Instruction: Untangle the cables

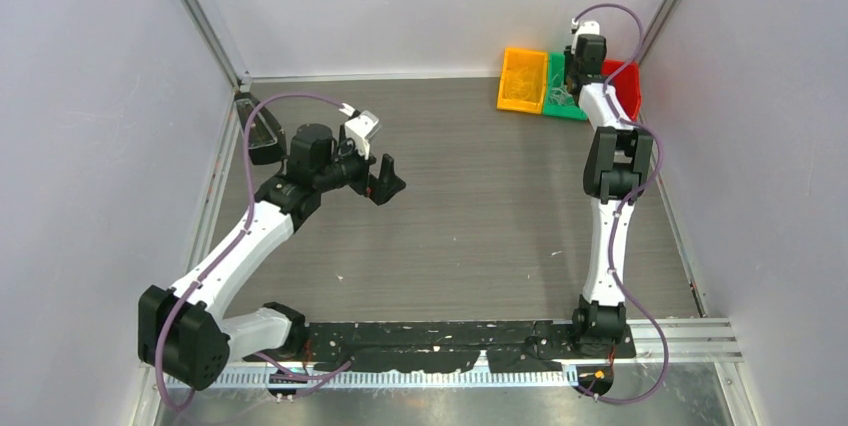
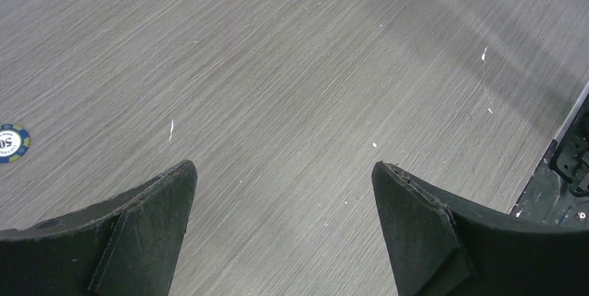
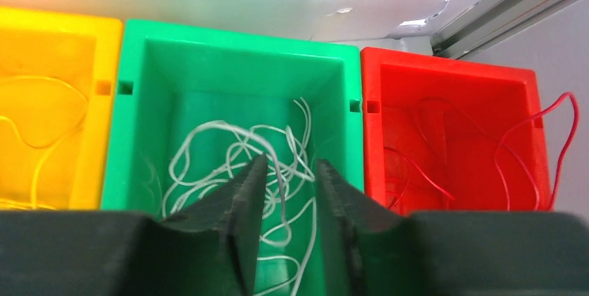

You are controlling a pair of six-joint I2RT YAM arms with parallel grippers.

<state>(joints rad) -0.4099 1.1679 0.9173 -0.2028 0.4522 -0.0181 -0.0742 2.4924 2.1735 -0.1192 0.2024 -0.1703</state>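
Observation:
Thin white cables [image 3: 229, 150] lie curled in a loose tangle in the green bin [image 3: 132, 136]. Red cables [image 3: 535, 129] loop in the red bin [image 3: 444, 74], one arching over its right wall. Yellow-orange cables [image 3: 42, 122] lie in the yellow bin [image 3: 104, 46]. My right gripper [image 3: 292, 164] hangs just above the green bin, its jaws a little apart, with a white strand running down between them and nothing pinched. My left gripper [image 2: 285, 167] is wide open and empty above bare table, at mid-left in the top view [image 1: 388, 178].
The three bins stand in a row at the back right corner [image 1: 522, 79], against the rear wall. A blue poker chip [image 2: 10, 143] lies on the table left of the left gripper. A black holder [image 1: 262, 131] sits by the left wall.

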